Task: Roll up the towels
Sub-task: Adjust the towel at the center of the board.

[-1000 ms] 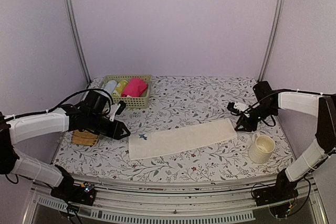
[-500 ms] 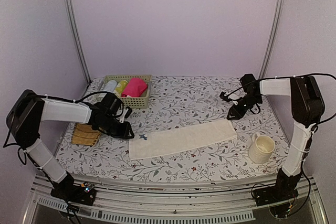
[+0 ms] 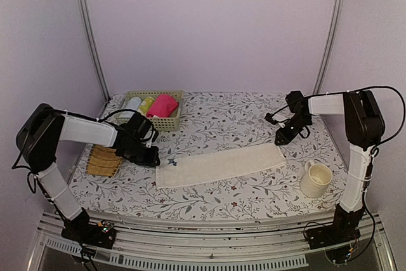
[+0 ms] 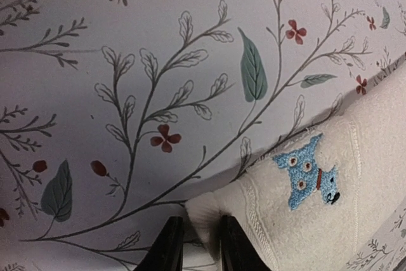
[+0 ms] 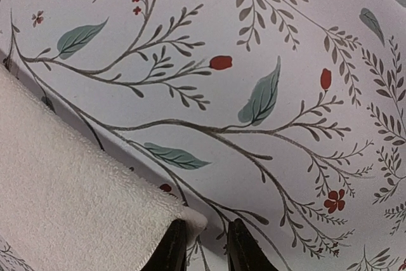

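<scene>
A cream-white towel (image 3: 219,166) lies flat across the middle of the table, a blue embroidered dog (image 4: 309,172) near its left end. My left gripper (image 3: 153,158) sits at its far left corner; in the left wrist view the jaws (image 4: 200,221) stand part open around the puckered corner (image 4: 204,206). My right gripper (image 3: 281,139) is low at the far right corner. There the towel corner (image 5: 190,216) rests against one finger (image 5: 174,245), with a gap to the other. The pink towel (image 3: 163,105) lies rolled in the basket (image 3: 166,124).
The basket at the back left also holds a pale roll and a yellow one. A woven straw mat (image 3: 103,162) lies left of my left gripper. A cream mug (image 3: 316,179) stands at the front right, close to the towel's right end.
Both arms swung their elbows inward. The right gripper moved back and left onto the towel's far right corner. The left gripper edged right onto the left corner. Both jaws narrowed.
</scene>
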Available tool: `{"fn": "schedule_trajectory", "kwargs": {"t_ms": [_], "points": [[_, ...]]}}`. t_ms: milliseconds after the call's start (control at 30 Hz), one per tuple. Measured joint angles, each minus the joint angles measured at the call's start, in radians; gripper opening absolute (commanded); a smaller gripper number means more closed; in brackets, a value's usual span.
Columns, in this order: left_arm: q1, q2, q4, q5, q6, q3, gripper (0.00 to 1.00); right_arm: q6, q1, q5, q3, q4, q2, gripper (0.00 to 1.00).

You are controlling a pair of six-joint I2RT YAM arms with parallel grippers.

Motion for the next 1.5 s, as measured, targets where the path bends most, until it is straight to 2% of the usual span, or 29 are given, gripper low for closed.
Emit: {"fn": "schedule_trajectory", "kwargs": {"t_ms": [233, 567, 767, 900, 1067, 1200, 1300, 1500], "points": [[-0.023, 0.023, -0.042, -0.105, -0.018, 0.039, 0.24, 0.023, 0.017, 0.075, 0.058, 0.002, 0.035, 0.22], [-0.035, 0.060, -0.080, -0.134, -0.022, 0.096, 0.27, 0.044, 0.012, 0.151, 0.248, 0.001, 0.138, 0.22], [-0.037, 0.053, -0.099, -0.148, -0.031, 0.101, 0.29, 0.077, 0.006, 0.126, 0.314, -0.009, 0.127, 0.28], [-0.049, -0.011, -0.118, -0.166, -0.043, 0.087, 0.30, 0.111, 0.002, 0.032, 0.288, -0.047, 0.071, 0.25], [-0.079, -0.124, -0.056, -0.118, -0.041, 0.058, 0.18, 0.116, 0.003, -0.168, 0.227, -0.129, 0.011, 0.20], [-0.106, -0.116, 0.009, -0.039, -0.032, 0.041, 0.04, 0.108, 0.017, -0.233, 0.129, -0.162, -0.002, 0.18], [-0.132, -0.073, 0.037, 0.011, -0.026, 0.029, 0.02, 0.100, 0.026, -0.237, 0.068, -0.187, -0.002, 0.14], [-0.159, -0.013, 0.065, 0.064, -0.029, 0.008, 0.01, 0.099, 0.017, -0.162, 0.027, -0.188, 0.008, 0.13]]}}
